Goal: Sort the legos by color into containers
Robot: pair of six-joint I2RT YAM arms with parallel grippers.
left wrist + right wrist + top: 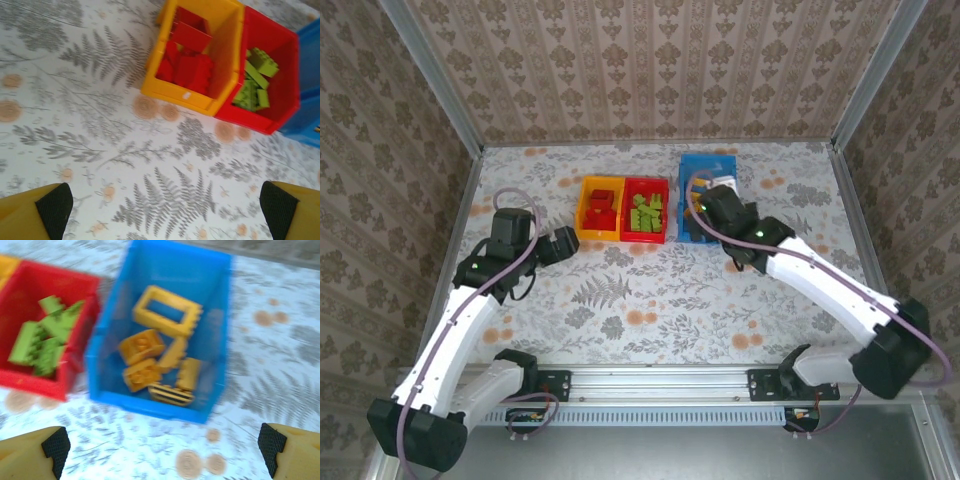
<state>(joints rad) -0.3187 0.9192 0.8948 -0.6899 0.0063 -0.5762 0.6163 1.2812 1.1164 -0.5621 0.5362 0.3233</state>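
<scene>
Three containers stand side by side at the back of the table. The orange-yellow bin (582, 215) (176, 95) holds red legos (190, 67). Lime green legos (254, 80) (44, 337) lie in the red bin (645, 238) (286, 75) (35, 381). The blue bin (692, 165) (175, 265) holds orange-yellow legos (150, 357), among them a hollow frame (167, 310). My left gripper (568, 243) (165, 210) hangs open over bare tablecloth just left of and in front of the orange-yellow bin. My right gripper (701, 206) (163, 447) is open and empty at the near end of the blue bin.
The table (650, 300) wears a floral cloth with fern prints and orange spots. Wallpapered walls and metal posts close in the back and both sides. A metal rail (660, 380) carrying both arm bases runs along the near edge.
</scene>
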